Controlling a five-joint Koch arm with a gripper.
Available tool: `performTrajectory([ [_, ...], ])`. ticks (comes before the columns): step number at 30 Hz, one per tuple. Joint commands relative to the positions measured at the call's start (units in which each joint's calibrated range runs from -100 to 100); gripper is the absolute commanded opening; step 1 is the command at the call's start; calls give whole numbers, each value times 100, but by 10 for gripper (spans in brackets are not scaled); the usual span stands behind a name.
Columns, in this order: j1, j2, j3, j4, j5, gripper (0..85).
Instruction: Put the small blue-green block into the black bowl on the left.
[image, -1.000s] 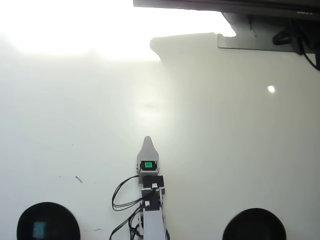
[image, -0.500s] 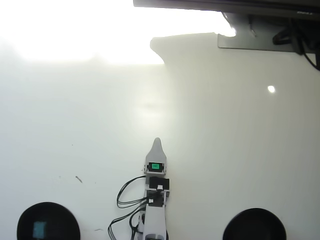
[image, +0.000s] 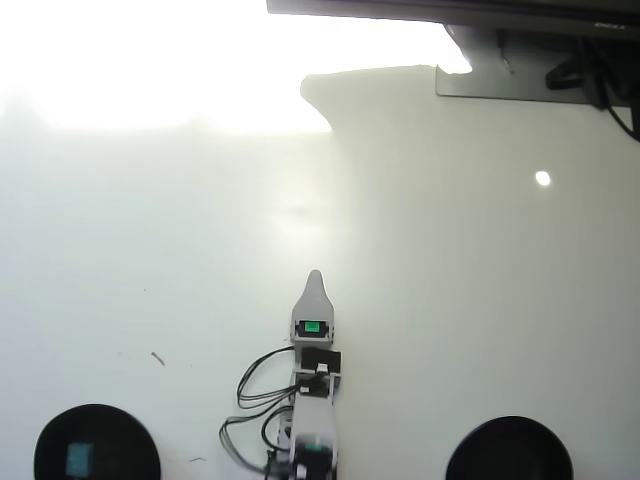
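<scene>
Block (image: 78, 459) apparently inside left bowl (image: 120, 430), well apart from claw (image: 315, 275).

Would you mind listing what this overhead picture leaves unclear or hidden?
- Gripper: only one pointed tip shows from above, so open or shut cannot be told.
- Left black bowl and right black bowl: lower rims cut off by the bottom edge.
- Small blue-green block: inside the left bowl, too small and blurred for detail.
- Table: far part washed out by glare.
</scene>
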Motion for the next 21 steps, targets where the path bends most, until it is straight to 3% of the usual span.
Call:
performTrajectory([
  [1, -44, 1178, 112, 1281, -49, 498],
  [4, -44, 1703, 75, 1978, -93, 491],
  [10, -44, 1607, 47, 1970, -88, 494],
  [21, 195, -1907, -941, 714, -73, 493],
])
